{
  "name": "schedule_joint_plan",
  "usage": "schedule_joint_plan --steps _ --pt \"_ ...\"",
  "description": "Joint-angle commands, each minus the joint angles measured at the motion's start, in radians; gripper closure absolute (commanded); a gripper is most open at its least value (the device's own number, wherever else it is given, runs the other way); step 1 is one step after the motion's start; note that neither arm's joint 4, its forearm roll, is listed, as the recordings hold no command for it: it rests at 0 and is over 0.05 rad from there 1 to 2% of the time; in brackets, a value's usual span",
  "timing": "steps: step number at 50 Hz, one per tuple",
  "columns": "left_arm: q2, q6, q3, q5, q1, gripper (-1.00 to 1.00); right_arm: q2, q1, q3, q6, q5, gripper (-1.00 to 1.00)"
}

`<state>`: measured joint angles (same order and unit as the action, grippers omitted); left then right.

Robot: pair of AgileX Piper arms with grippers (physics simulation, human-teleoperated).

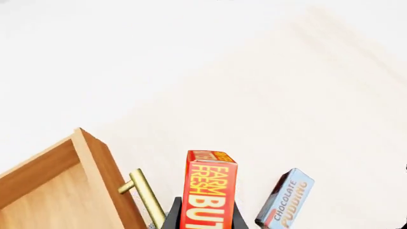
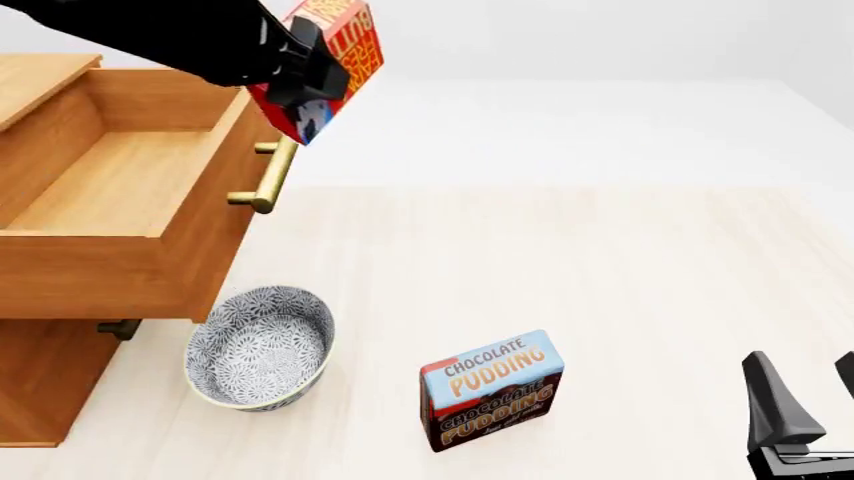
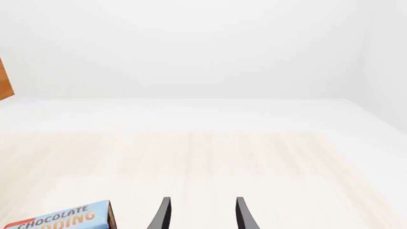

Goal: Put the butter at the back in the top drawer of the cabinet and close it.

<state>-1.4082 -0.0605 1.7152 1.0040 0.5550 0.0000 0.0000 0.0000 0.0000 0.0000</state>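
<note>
Reading "FARM FRESH": butter (image 1: 210, 191) in left hand (image 1: 205, 218)

Top drawer (image 2: 120, 180) open, unobstructed above.

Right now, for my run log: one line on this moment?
left gripper: shut on butter, lifted by top drawer | drawer: open | right gripper: open, idle

The butter (image 1: 208, 191) runs off the left wrist view's edge, lettering cut at "BUT". The cabinet (image 2: 54, 380) shows only partly in the front view; its lower drawers stay partly hidden beneath the top drawer (image 2: 127, 190).
</note>
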Motion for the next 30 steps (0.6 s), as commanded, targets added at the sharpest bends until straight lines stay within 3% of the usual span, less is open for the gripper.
schedule_joint_plan --steps 1,30 --pt "0.071 -0.033 0.015 0.049 -0.105 1.00 0.000 0.000 0.000 0.000 0.000 -1.00" --pt "0.147 -0.045 0.058 0.143 -0.310 1.00 0.000 0.000 0.000 0.000 0.000 -1.00"
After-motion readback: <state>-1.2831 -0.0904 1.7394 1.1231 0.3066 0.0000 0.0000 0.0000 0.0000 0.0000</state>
